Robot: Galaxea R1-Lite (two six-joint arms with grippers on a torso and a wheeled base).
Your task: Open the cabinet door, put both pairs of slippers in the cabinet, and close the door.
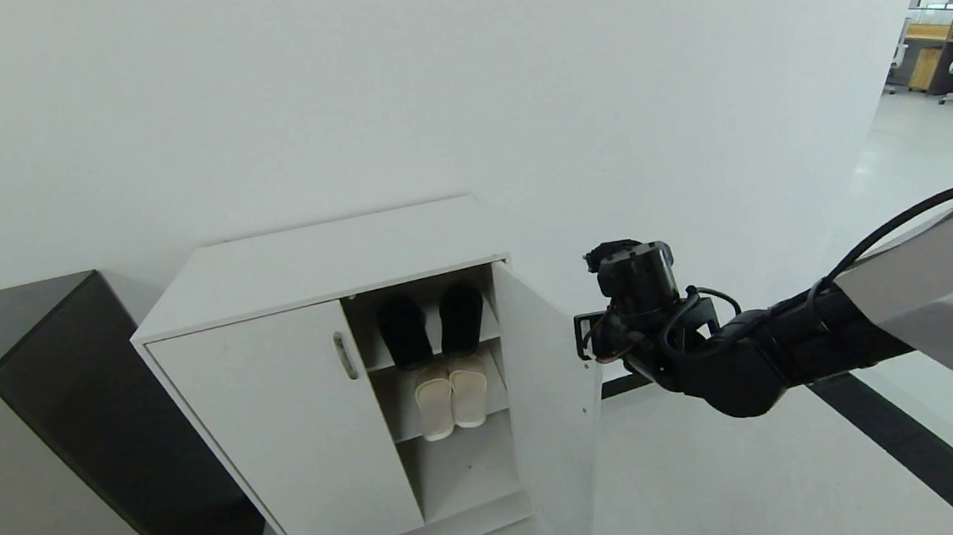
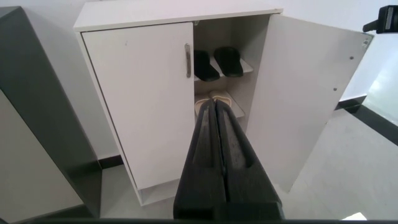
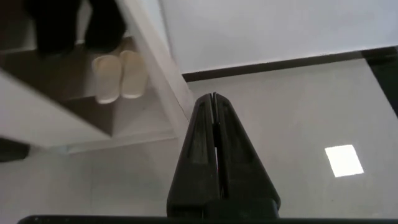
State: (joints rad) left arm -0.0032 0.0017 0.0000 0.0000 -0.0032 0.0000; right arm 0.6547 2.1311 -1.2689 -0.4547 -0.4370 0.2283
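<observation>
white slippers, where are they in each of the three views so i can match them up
head view: white slippers on the middle shelf, under the black slippers.
left wrist view: white slippers on that shelf, partly behind the tip of the left gripper.
right wrist view: white slippers on that shelf, next to the open door.
shared landmark: the black slippers one shelf above.

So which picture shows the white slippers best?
The head view: both white slippers lie in full sight on the middle shelf. The right wrist view shows them slanted; in the left wrist view the left hand covers most of them.
</observation>
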